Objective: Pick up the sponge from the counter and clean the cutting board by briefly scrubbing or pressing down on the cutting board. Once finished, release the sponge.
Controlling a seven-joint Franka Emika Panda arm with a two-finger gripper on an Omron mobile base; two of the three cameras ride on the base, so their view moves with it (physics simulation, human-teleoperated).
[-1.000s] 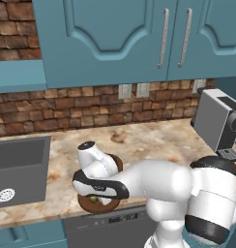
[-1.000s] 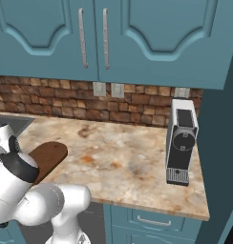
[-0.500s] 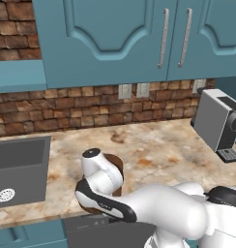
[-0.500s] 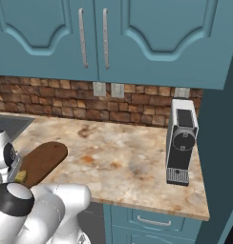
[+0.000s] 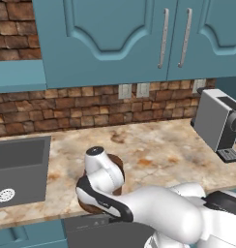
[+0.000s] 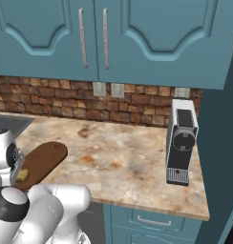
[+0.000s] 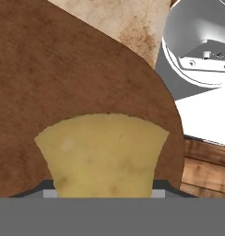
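your gripper (image 7: 103, 196) grips the sponge (image 7: 101, 154), low centre in the hand view, against the board (image 7: 63, 83).

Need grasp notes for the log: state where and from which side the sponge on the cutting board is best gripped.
Grip the sponge across its two pinched sides, coming from straight above the cutting board. Those sides narrow inward and give the fingers seats, and the flat board beneath blocks any low approach. The gripper already sits shut on the sponge this way.
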